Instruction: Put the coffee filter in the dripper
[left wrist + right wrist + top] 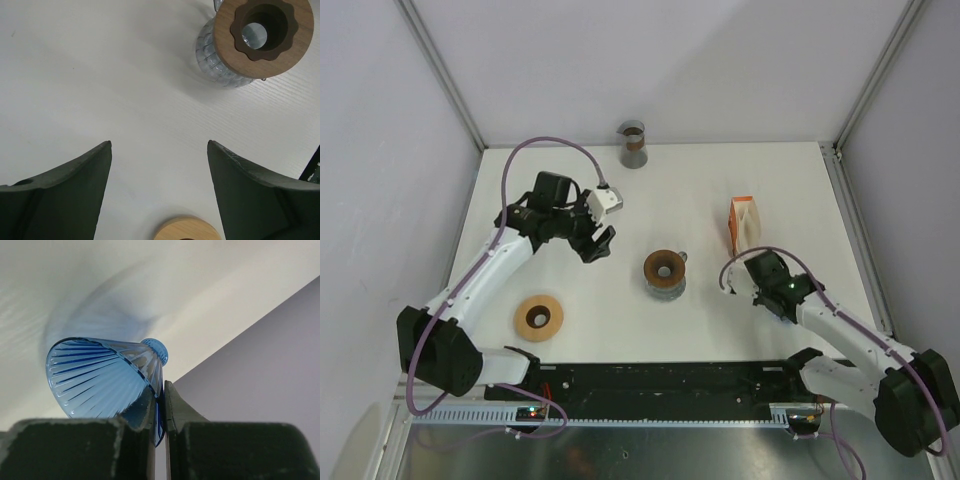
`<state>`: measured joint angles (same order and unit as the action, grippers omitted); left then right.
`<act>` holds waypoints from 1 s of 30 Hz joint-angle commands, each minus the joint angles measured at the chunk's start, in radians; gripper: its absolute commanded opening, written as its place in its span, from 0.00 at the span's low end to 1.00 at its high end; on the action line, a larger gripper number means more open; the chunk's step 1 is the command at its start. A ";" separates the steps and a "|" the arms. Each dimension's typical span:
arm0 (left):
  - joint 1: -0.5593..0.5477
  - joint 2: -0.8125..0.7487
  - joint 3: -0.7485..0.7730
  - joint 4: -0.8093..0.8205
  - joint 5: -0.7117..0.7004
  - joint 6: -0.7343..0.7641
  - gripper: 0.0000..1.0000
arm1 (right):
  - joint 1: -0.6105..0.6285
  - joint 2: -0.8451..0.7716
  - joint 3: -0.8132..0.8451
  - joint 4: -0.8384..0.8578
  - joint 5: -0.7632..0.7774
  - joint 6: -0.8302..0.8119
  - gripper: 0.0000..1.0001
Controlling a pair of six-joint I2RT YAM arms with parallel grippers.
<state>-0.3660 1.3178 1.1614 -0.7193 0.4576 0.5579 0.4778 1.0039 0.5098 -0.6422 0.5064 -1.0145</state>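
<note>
The right end effector [161,390] is pinching the rim of the blue dripper [100,375] between its fingers, which are pressing close together on the thin ribbed wall. The dripper is lying tilted, with its wide mouth turning toward the wrist camera and its narrow knobbed end pointing away; whether it is touching the surface [770,180] cannot be told. This arm is working toward the right edge of the surface, and the orange-and-white coffee filter pack [744,222] is standing just beyond it, nearer the far right corner. The left end effector [597,243] is hovering spread wide and holding nothing, left of the middle of the surface. A glass carafe [664,271] with a wooden collar is sitting at the middle, between the two arms. A wooden ring [539,317] is lying toward the near left corner, and a grey cup [633,143] is standing at the far edge.
</note>
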 commanded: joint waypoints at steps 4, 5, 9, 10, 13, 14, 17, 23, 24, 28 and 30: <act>0.046 -0.029 0.034 0.012 0.016 -0.009 0.82 | 0.113 0.073 0.394 -0.350 -0.249 0.291 0.00; 0.054 -0.031 0.039 0.011 0.015 -0.014 0.82 | 0.134 0.086 0.436 -0.386 -0.290 0.313 0.00; 0.089 -0.040 0.060 0.011 0.015 -0.041 0.83 | 0.197 0.120 0.565 -0.476 -0.430 0.389 0.00; 0.096 -0.042 0.065 0.011 0.014 -0.049 0.84 | 0.205 0.123 0.603 -0.485 -0.462 0.413 0.00; 0.105 -0.046 0.085 0.011 0.013 -0.082 0.84 | 0.215 0.124 0.700 -0.474 -0.558 0.508 0.00; 0.106 -0.046 0.091 0.009 0.014 -0.091 0.84 | 0.215 0.130 0.740 -0.464 -0.580 0.551 0.00; 0.106 -0.049 0.113 0.008 0.019 -0.126 0.84 | 0.217 0.175 0.858 -0.437 -0.635 0.697 0.00; 0.108 -0.050 0.167 0.009 0.056 -0.230 0.84 | 0.213 0.400 1.104 -0.419 -0.695 1.033 0.00; 0.108 -0.053 0.175 0.009 0.062 -0.250 0.84 | 0.208 0.429 1.141 -0.422 -0.707 1.088 0.00; 0.108 -0.080 0.185 0.009 0.102 -0.285 0.84 | 0.190 0.512 1.206 -0.415 -0.762 1.229 0.00; 0.108 -0.090 0.180 0.008 0.118 -0.293 0.84 | 0.186 0.545 1.215 -0.408 -0.786 1.259 0.00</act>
<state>-0.2661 1.2861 1.3033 -0.7193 0.5091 0.3279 0.6777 1.5127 1.6634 -1.0630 -0.1963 0.0586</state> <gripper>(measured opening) 0.842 0.078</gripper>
